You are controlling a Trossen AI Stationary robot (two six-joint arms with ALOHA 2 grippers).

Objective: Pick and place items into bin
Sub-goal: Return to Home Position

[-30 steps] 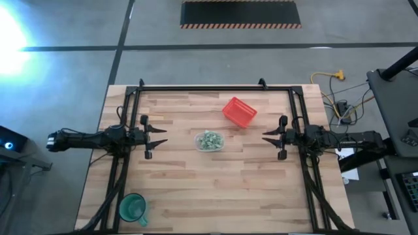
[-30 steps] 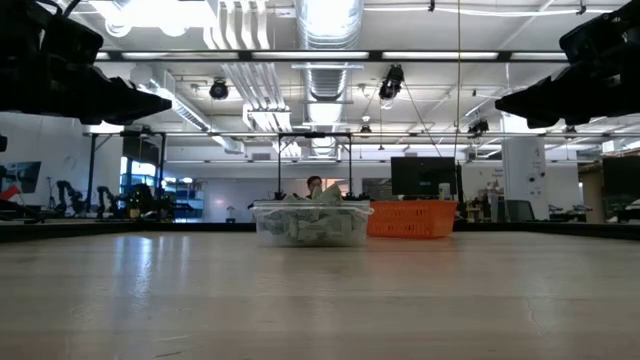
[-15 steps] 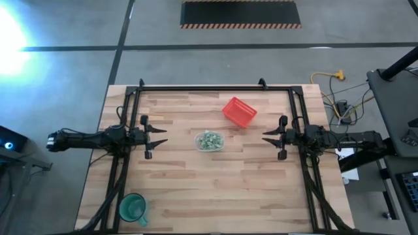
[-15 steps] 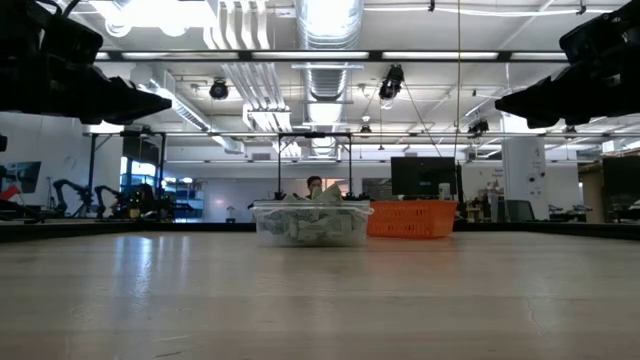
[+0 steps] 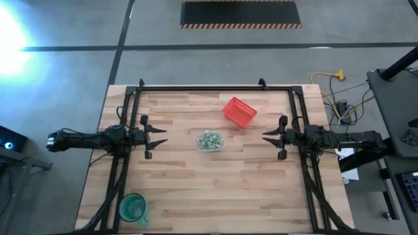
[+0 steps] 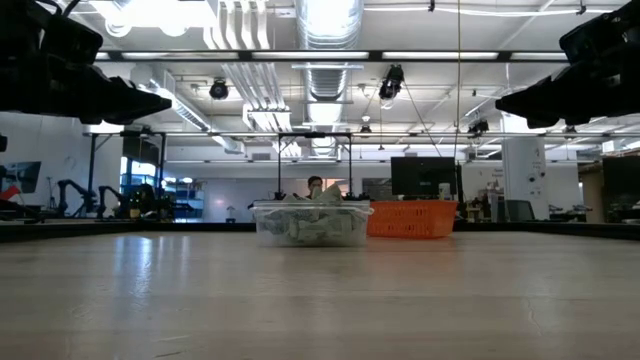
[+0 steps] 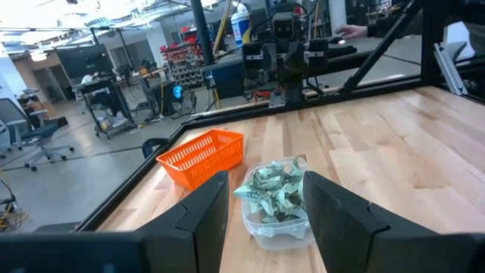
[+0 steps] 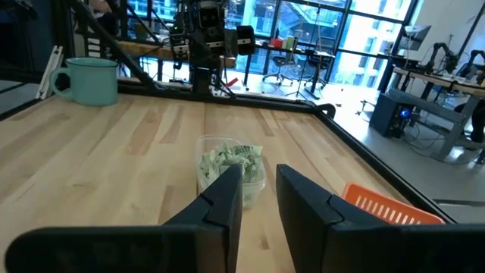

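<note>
- A wooden table (image 5: 196, 189) is seen from straight above, with a dark robot arm lying along each side and both pointing inward.
- A small clear container sits near the middle of the table, roughly midway between the two arms and well apart from both.
- The items (image 5: 209, 139), tiny pale green and white wrapped pieces, are heaped inside the container, some rising above its rim.
- No loose pieces show on the wood, though they are small enough that a stray one might escape the overhead view. The sorting looks not yet begun.
- The left gripper (image 5: 163, 136) hovers above the table at its own side, fingers (image 7: 201, 216) spread apart and holding nothing.
- The right gripper (image 5: 265, 137) mirrors it on the opposite side, fingers parted by a narrower gap, also empty.
- This matched, pulled-back pose reads as a resting position: both arms face the container but reach for nothing.
- The bin, a red basket (image 5: 239, 111), lies tilted just beyond the container, not touching it.
- A green cup (image 5: 132, 207) stands near the table's front left corner, far from the work.
</note>
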